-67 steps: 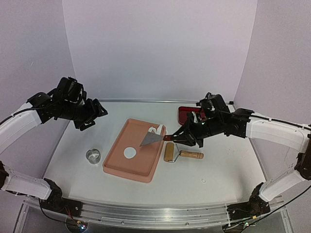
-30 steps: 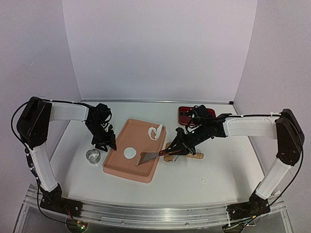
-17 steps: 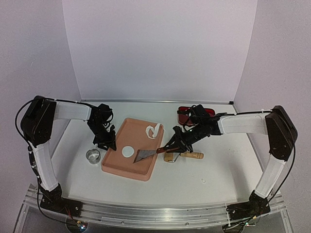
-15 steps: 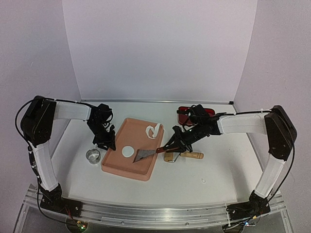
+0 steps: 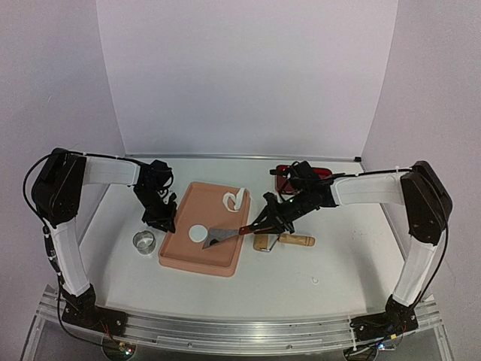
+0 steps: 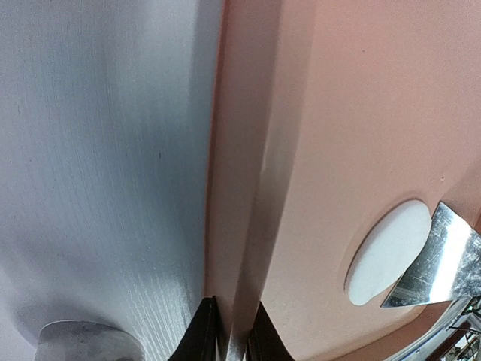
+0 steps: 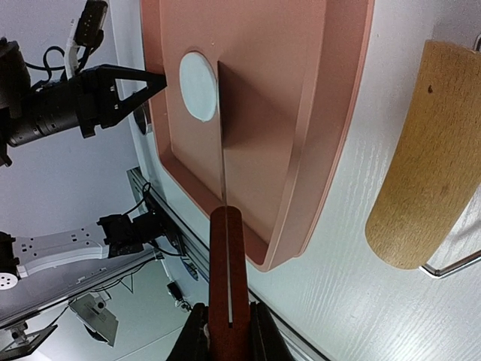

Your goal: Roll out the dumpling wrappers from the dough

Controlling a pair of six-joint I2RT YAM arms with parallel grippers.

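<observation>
A round white dumpling wrapper [image 5: 198,234] lies flat in the pink tray [image 5: 188,257]. A ragged strip of dough [image 5: 233,198] sits at the tray's far edge. My left gripper [image 5: 164,223] is shut on the tray's left rim [image 6: 234,248], one finger on each side. My right gripper [image 5: 267,218] is shut on the red handle [image 7: 227,271] of a metal scraper. Its blade [image 5: 223,236] slants down into the tray, and its edge meets the wrapper [image 6: 387,252] on the right side. In the right wrist view the thin blade [image 7: 222,135] ends beside the wrapper [image 7: 197,85].
A small metal ring [image 5: 143,242] stands on the table just left of the tray. A wooden rolling pin [image 5: 282,241] lies right of the tray, under my right arm. A red dish [image 5: 289,177] sits at the back right.
My left gripper has closed on the tray's left rim. My right gripper has carried the scraper left, and the blade now reaches the wrapper. The tray has shifted slightly.
</observation>
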